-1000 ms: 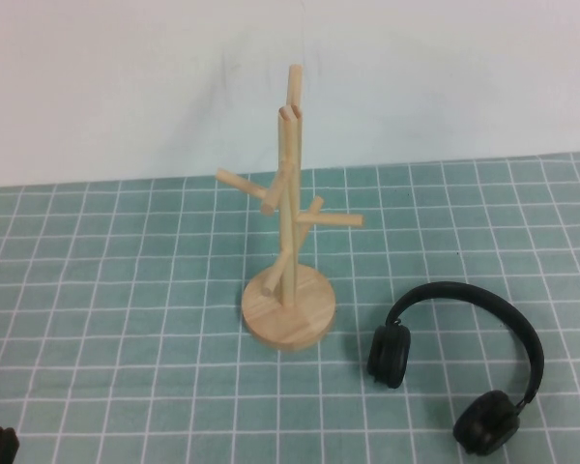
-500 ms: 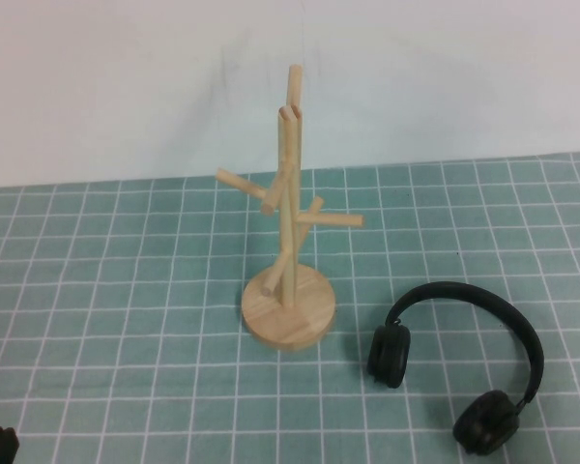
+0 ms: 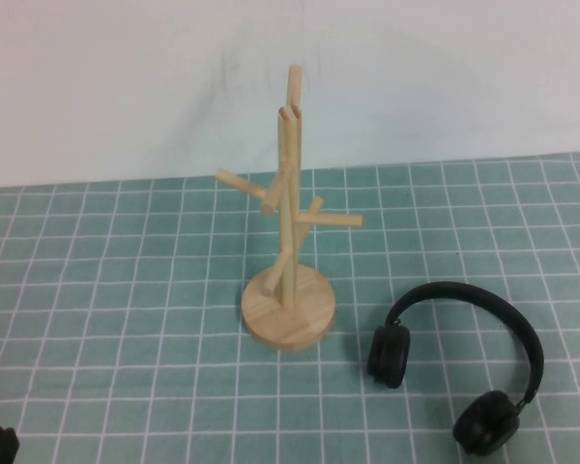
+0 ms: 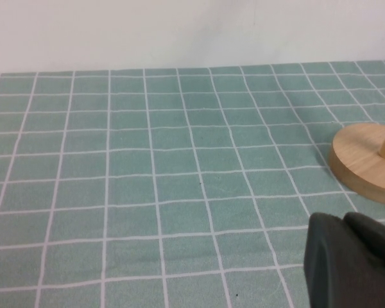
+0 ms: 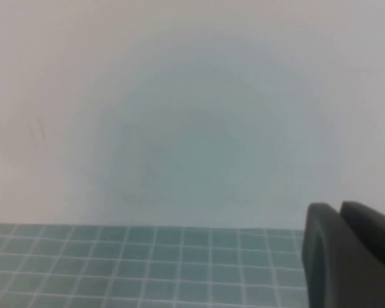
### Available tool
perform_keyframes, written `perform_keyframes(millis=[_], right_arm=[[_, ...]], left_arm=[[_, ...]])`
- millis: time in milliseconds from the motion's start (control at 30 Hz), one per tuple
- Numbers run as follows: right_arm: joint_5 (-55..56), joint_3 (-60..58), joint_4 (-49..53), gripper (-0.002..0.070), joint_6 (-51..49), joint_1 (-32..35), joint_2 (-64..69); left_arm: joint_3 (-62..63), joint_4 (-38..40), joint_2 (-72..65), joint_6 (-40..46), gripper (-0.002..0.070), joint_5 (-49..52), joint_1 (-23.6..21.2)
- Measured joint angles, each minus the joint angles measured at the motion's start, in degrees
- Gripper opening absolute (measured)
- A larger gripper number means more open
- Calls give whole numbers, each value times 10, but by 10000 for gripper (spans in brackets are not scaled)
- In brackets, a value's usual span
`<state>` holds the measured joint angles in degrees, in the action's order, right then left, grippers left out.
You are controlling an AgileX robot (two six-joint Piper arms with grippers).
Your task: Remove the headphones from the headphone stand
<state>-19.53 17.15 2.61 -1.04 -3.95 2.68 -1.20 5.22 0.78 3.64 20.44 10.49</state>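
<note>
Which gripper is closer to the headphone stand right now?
Left. The left gripper, fingers shut, sits low near the headphone stand, whose round base shows in its wrist view. The right gripper, also shut, faces the back wall, with no stand in its view and absent from the high view.

No writing, label, brand mark, number or sign can be read anywhere in these views.
</note>
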Motion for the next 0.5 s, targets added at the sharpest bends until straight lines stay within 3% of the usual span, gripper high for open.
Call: perform_keyframes(millis=[167,300,500], right_arm=[[20,-83,43,-6,10,16,-33],[18,-169,53,-6,-38,16,-34],[-26,-186,64,-6,-62,16,-35]], left_arm=[[0,0,0,0,-6,0,0],[0,0,0,0,-6,0,0],[0,0,0,0,-6,0,0]])
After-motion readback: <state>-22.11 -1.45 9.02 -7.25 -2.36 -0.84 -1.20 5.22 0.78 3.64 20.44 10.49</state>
